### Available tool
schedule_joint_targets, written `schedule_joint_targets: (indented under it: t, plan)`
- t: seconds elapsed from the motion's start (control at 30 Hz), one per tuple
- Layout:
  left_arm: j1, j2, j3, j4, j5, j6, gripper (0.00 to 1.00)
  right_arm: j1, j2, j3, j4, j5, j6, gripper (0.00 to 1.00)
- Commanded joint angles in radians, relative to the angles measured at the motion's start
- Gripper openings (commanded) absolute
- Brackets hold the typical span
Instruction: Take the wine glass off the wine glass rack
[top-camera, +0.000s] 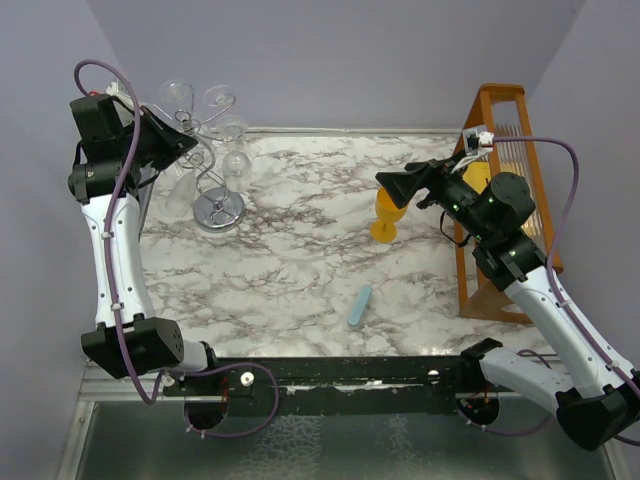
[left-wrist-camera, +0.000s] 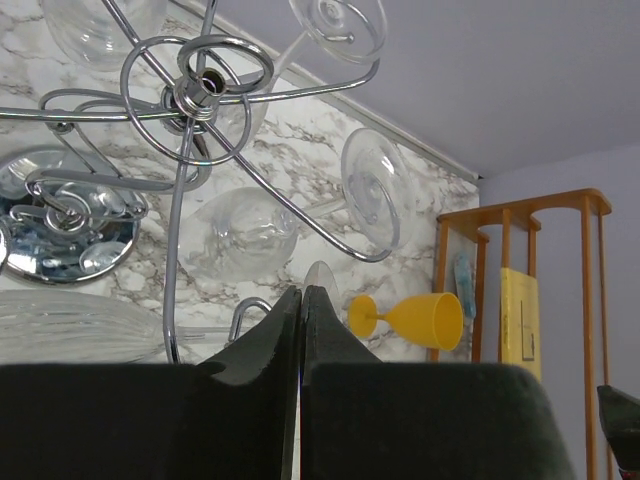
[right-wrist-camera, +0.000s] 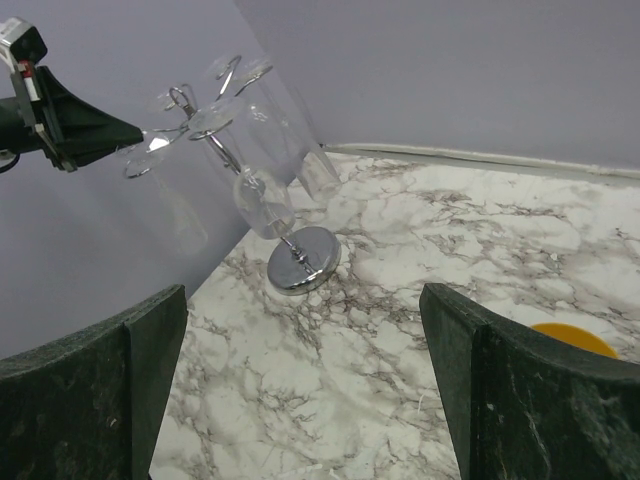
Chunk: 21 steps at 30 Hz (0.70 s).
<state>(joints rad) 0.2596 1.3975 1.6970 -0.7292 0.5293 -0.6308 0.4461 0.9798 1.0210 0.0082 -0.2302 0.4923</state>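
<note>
The left gripper (left-wrist-camera: 301, 300) is pressed together, seemingly on the foot of a wine glass, just below the wine glass rack's (left-wrist-camera: 200, 85) looped arms. Clear wine glasses (left-wrist-camera: 240, 230) hang there upside down, their outlines faint and one cut off at the frame's edge. The right gripper (right-wrist-camera: 302, 300) is spread wide above a yellow goblet (top-camera: 386, 215).

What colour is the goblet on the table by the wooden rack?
The goblet is yellow-orange; the top external view shows it best.

I count: one silvery wire tree rack with round shiny base (top-camera: 218, 208); clear wine glasses (top-camera: 175, 95) on it, at least four, exact number unclear; one yellow plastic goblet (top-camera: 388, 212); one orange wooden slatted rack (top-camera: 500, 100); one pale blue flat bar (top-camera: 361, 305).
</note>
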Motion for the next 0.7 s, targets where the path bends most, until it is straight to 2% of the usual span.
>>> schedule_joint_targets:
  t: [0.0, 0.43, 0.67]
  plan:
    - [0.01, -0.06, -0.011, 0.052, 0.044, -0.037, 0.0, 0.007, -0.001, 0.013, 0.012, 0.007, -0.005, 1.0]
    - [0.037, -0.12, -0.051, 0.027, -0.044, -0.047, 0.0, 0.008, -0.01, 0.014, 0.004, 0.005, -0.003, 1.0]
    - [0.05, -0.121, -0.063, 0.072, -0.068, -0.099, 0.0, 0.008, -0.018, 0.016, -0.002, 0.013, -0.008, 1.0]
